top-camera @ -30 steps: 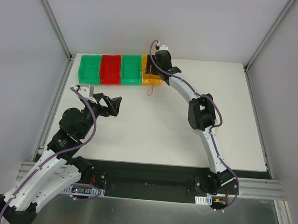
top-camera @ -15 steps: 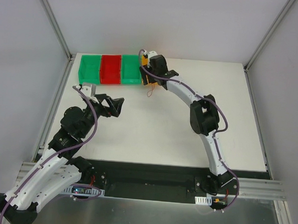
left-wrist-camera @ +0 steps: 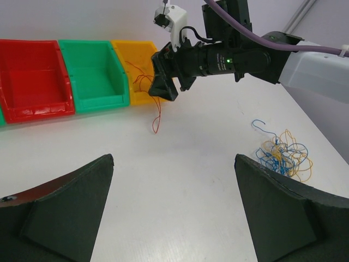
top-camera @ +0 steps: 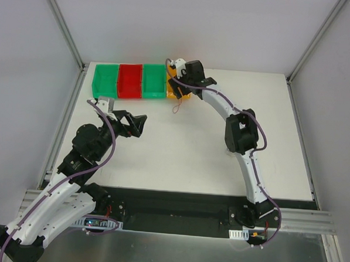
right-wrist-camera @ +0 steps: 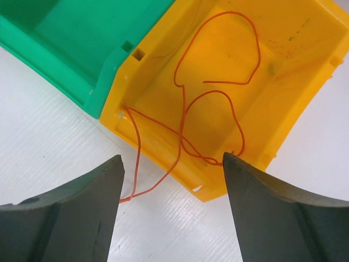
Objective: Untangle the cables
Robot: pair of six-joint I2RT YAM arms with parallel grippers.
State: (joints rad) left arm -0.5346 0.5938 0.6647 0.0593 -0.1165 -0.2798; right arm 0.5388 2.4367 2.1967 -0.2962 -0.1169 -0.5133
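Below and between the right gripper's (right-wrist-camera: 172, 177) spread jaws, orange cables (right-wrist-camera: 182, 125) loop inside one yellow bin (right-wrist-camera: 305, 60), a strand spilling over its wall onto the table (right-wrist-camera: 49, 142); their number is unclear. Right of the left gripper's (left-wrist-camera: 173, 164) spread jaws lies one blue, yellow and orange tangle (left-wrist-camera: 283, 155), visible only from the left wrist. Beside the yellow bin stand two green bins (top-camera: 105, 80) and one red bin (top-camera: 130, 80).

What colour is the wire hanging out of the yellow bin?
The wire is orange-red; the right wrist view shows it best.

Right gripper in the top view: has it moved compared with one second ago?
Yes. The right gripper has shifted slightly toward the front of the table, staying above the yellow bin.
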